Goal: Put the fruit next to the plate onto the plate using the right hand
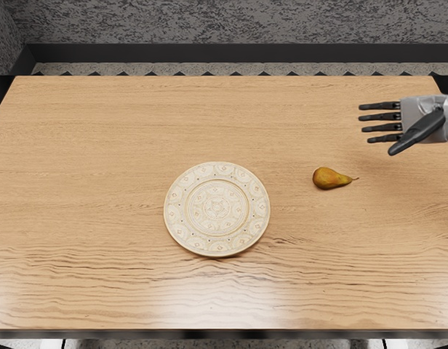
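**A:** What do we have, biggest thing first?

**B:** We see a wooden table (100, 131) filling the view. Near its middle sits a round patterned plate (217, 209) with nothing on it.

**A:** And our right hand?

**B:** Our right hand (409, 122) hangs by the right edge of the view, fingers stretched flat toward the left and the thumb angled down. It grasps nothing and is well apart from the fruit.

**A:** Where is the fruit?

**B:** The pear (330, 178) lies on its side on bare wood to the right of the plate, near it but not touching.

**A:** So how far along are we?

**B:** We judge ourselves at the very start. The reach, grasp, carry and set-down are all left to do.

**A:** How does the pear look?

**B:** It is small and golden-brown, with its fat end toward the plate. It tapers to a thin stem pointing right. We suspect it rolls easily.
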`<control>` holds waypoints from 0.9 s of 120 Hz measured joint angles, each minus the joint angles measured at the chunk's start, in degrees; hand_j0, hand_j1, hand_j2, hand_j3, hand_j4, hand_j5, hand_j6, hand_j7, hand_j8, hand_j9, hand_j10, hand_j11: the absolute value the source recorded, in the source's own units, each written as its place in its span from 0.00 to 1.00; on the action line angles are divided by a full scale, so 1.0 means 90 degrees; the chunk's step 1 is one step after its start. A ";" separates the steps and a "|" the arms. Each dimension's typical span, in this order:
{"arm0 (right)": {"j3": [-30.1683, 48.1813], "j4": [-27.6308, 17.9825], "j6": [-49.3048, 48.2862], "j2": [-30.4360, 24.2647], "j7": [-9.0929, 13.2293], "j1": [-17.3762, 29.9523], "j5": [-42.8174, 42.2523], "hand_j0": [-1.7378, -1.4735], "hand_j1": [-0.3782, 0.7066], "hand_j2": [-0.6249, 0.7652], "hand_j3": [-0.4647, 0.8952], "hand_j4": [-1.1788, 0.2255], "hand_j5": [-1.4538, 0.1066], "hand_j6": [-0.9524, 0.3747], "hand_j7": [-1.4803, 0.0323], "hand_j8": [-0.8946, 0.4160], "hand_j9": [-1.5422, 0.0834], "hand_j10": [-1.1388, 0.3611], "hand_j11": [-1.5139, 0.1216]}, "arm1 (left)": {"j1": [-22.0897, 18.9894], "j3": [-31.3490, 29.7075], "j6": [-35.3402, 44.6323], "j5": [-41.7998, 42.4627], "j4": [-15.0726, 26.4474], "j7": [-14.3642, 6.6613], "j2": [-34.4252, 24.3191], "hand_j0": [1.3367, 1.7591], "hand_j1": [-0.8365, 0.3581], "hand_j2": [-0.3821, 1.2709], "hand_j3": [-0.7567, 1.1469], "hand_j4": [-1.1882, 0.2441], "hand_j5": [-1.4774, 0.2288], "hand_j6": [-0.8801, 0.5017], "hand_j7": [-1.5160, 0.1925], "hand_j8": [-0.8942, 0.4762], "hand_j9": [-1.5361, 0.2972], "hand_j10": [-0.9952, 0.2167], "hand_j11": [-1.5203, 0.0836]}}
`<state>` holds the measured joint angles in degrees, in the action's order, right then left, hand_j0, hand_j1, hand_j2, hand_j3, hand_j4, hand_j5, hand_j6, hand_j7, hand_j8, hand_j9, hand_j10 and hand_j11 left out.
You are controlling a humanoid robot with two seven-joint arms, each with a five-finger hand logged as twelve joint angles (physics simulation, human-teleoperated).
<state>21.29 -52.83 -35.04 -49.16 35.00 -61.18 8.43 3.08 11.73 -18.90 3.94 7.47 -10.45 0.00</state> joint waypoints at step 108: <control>-0.2265 -0.1770 0.2063 0.1546 0.0000 -0.2215 -0.3625 0.30 0.03 0.45 0.34 0.84 0.93 0.72 0.98 0.68 0.95 0.76 0.93 | 0.0000 -0.0014 0.0000 0.0001 0.0000 0.0000 0.0000 0.76 0.98 0.23 0.40 0.82 0.86 0.63 0.88 0.64 0.83 0.81 0.94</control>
<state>0.90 -68.76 -16.47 -35.25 35.00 -81.11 -24.20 3.08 11.61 -18.90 3.95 7.47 -10.46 0.00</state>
